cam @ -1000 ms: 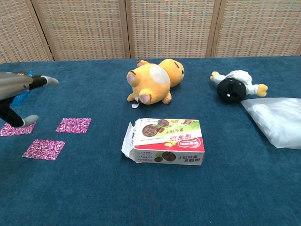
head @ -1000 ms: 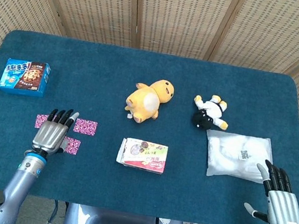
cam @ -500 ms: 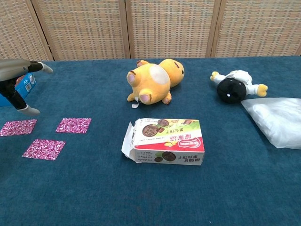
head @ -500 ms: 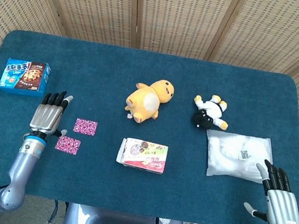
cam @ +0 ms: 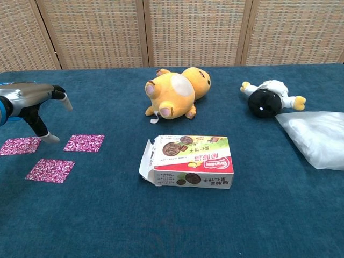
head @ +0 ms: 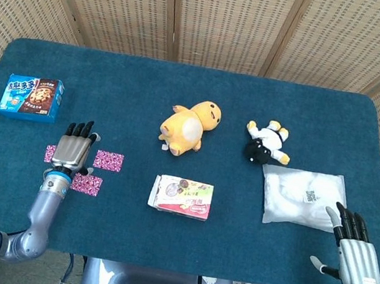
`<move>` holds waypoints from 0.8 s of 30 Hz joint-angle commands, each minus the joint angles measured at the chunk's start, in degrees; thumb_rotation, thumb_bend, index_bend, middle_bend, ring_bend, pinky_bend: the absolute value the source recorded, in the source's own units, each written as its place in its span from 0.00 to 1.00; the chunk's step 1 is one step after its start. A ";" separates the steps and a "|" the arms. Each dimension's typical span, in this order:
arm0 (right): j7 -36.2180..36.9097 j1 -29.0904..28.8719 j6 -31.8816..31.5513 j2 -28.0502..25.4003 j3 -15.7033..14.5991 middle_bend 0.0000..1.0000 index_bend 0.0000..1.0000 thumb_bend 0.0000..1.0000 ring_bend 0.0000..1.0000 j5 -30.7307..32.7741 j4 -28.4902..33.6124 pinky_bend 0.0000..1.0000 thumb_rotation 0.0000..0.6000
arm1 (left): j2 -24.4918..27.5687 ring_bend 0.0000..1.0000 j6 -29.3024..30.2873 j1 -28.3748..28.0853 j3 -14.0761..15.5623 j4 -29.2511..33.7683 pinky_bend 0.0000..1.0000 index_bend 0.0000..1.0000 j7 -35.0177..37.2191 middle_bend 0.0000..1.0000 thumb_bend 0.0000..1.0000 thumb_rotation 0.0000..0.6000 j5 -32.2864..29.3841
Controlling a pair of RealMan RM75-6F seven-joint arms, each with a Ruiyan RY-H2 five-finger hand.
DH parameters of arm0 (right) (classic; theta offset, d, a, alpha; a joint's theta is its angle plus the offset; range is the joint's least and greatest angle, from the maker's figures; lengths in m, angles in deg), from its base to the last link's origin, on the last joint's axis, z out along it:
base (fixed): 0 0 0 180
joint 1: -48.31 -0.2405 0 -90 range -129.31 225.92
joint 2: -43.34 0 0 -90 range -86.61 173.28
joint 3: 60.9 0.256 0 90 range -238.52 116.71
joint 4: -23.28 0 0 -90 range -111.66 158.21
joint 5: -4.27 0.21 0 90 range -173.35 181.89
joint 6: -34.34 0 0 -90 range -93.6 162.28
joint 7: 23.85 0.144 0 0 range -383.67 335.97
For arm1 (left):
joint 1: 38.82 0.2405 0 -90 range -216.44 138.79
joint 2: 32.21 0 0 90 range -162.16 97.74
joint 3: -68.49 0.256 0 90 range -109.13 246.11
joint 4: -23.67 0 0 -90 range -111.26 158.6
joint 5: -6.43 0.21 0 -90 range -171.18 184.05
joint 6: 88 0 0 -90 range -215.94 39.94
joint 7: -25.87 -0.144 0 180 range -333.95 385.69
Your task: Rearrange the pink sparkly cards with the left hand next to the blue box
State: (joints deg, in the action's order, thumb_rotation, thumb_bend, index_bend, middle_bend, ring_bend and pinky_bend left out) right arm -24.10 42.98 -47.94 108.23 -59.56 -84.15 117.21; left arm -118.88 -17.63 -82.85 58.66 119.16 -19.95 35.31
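Observation:
Three pink sparkly cards lie on the blue cloth at the front left: one to the right, one nearest the front edge, and one partly hidden by my left hand. In the chest view they are the right card, the front card and the left card. My left hand hovers over them, fingers extended and apart, holding nothing. The blue box sits farther back on the left. My right hand hovers open over the front right edge.
A cookie carton lies to the right of the cards. A yellow plush, a black-and-white plush and a white plastic bag fill the middle and right. Bare cloth separates the cards from the blue box.
My left hand rose off the cards and went back toward the blue box, then came back a little to the right and lower. The three cards lie where they were. The right hand is still.

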 commanded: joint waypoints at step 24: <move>2.38 -0.35 1.01 -0.54 0.51 0.00 0.00 0.08 0.00 1.55 -0.74 0.00 1.00 | -9.23 0.00 -4.16 -5.59 -1.96 -12.95 0.00 0.27 -7.51 0.00 0.22 1.00 -8.82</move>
State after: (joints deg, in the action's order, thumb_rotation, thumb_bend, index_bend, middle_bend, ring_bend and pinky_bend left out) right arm -21.69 42.63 -46.94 107.68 -59.03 -82.58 116.44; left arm -127.84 -21.61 -88.37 56.68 106.84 -27.23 26.92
